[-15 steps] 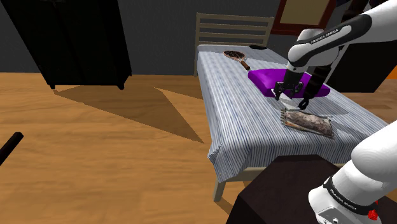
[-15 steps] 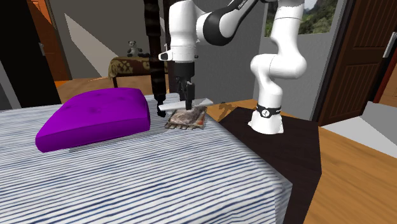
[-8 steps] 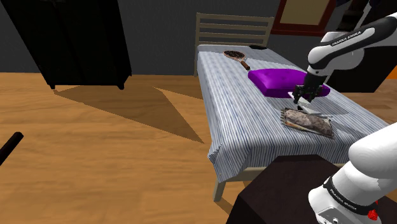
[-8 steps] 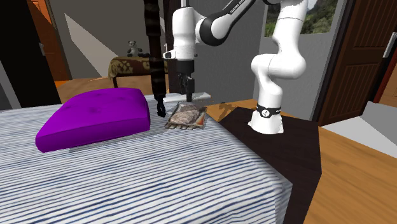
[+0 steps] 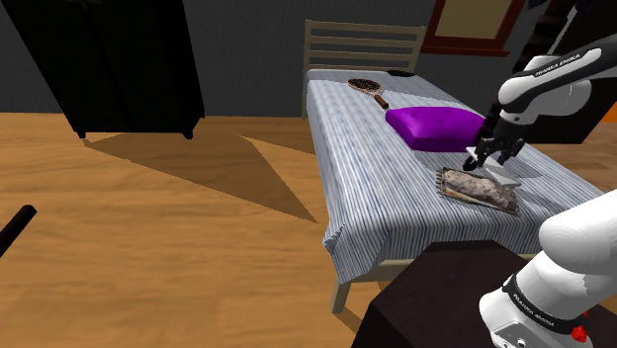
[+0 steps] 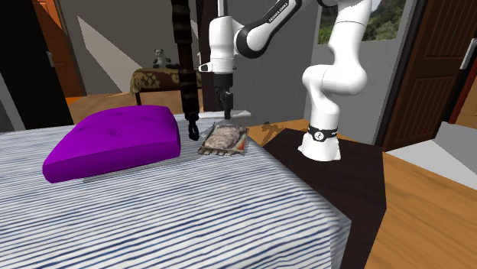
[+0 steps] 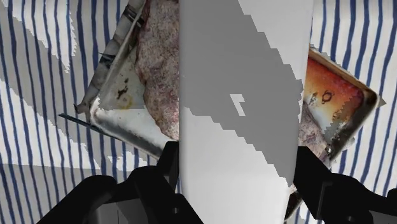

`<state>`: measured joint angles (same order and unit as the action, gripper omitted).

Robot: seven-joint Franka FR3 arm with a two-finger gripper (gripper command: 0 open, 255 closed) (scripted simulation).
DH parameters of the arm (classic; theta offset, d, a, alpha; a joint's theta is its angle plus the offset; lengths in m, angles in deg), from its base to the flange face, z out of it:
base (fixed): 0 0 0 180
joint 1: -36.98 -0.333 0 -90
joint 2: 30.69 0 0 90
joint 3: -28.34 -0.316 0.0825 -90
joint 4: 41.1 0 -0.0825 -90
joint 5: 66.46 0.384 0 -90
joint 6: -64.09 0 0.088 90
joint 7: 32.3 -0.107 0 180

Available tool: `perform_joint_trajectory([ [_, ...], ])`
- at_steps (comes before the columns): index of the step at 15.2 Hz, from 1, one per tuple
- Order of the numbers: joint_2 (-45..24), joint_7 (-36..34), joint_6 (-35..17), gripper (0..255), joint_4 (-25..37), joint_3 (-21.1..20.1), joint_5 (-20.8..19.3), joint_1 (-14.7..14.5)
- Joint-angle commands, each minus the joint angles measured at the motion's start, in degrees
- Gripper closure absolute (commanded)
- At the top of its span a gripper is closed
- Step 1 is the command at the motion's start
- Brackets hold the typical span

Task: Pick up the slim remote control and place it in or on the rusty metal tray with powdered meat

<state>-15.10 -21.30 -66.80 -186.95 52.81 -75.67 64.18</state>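
Taken across the shoulder view, left to right. At far left, against the far wall: a tall dark wardrobe (image 5: 129,59), standing on a wooden floor (image 5: 178,227). Near the left edge, lying on that floor: a black rod (image 5: 18,229). Right of middle: a bed under a blue-striped cloth (image 5: 376,188), running from near to far, with a slatted wooden headboard (image 5: 361,44) at its far end. On the cloth's far part: a tennis racket. Nearer and further right: a purple cushion (image 5: 440,127). Just right of the cushion, hanging above the cloth from the white arm (image 5: 554,79): the black gripper (image 5: 491,156), pointing down. Closed on the slim remote control (image 7: 238,108), plain grey, clasping its two long sides with the fingers (image 7: 167,168). Held up over the rusty metal tray (image 5: 443,188), seen directly beneath it in the wrist view. Lying flat on the cloth toward the bed's right side, nearer than the cushion and apart from it: that tray, heaped with brownish-pink powdered meat (image 7: 162,63), orange rust on its bare floor. At near right: the dark stand (image 5: 435,287), bearing the arm's white base.
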Motion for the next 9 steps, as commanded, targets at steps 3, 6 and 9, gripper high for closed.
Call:
perform_joint_trajectory([
  [3,-2.5,0.6,-3.8,255,-1.3,0.7,0.6,-0.2],
  [6,-4.5,1.2,-6.6,255,-2.2,1.1,1.3,-0.5],
  [9,-6.6,1.9,-9.3,255,-3.0,1.5,2.2,-0.8],
])
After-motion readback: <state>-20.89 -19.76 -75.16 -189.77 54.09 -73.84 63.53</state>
